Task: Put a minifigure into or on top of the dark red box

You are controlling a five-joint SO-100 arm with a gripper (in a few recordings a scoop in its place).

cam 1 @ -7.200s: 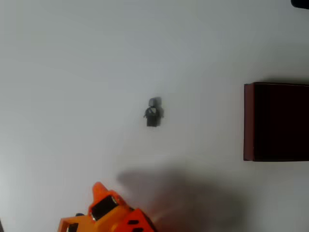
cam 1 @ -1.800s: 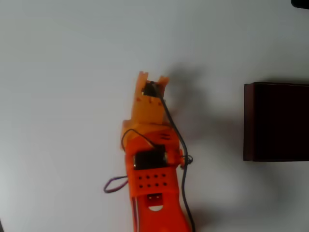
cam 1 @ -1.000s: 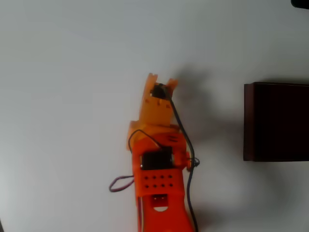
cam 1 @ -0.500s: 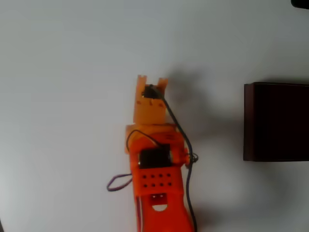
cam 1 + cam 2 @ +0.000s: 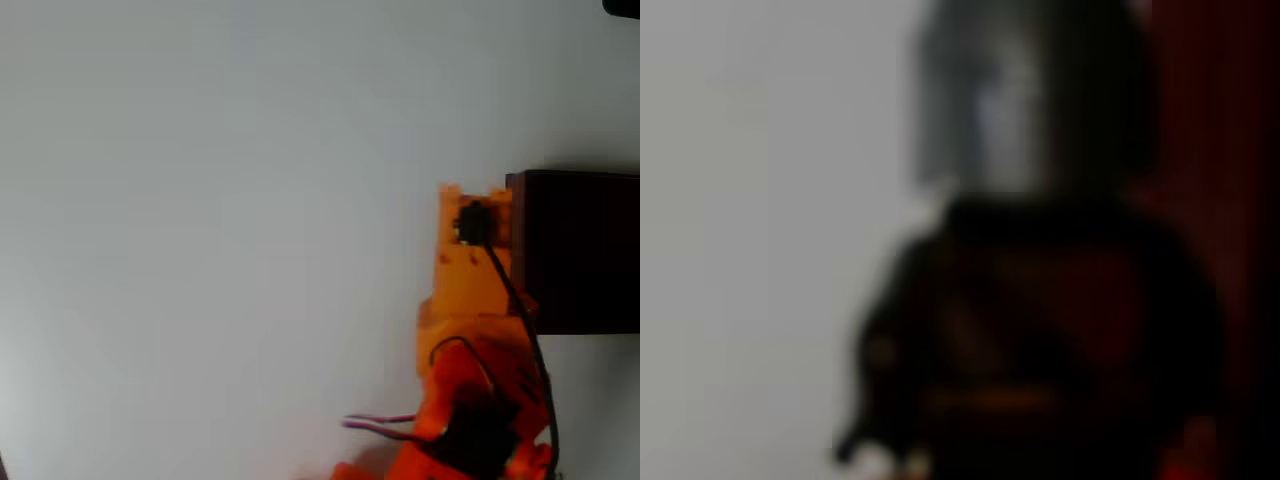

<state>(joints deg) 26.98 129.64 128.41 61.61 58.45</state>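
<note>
our gripper [image 5: 475,192] sits at the left wall of the dark red box [image 5: 580,250] in the overhead view, its orange tips just reaching that wall, and from above we cannot see how the jaws stand because the wrist body covers them. the wrist view answers it well enough: the minifigure [image 5: 1030,280] fills the lens, very close and blurred, grey head up and dark body below, so we judge it is pinched between the fingers and carried upright, though the contact itself is too soft to make out. we read that closeness as the reason for the hold: a figure this small has to be taken right at the tips, which puts it directly before the camera. beside the figure on the right of the wrist view runs a band of dark red, which we take for the box wall, with pale table [image 5: 200,200] to the left; the figure therefore hangs at the box's edge, not yet over the dark inside. the arm comes in from the bottom of the overhead view, its cable trailing along the wrist. counting: one gripper, one minifigure, one box, and one small dark shape of unclear kind at the top right corner [image 5: 622,6].
</note>
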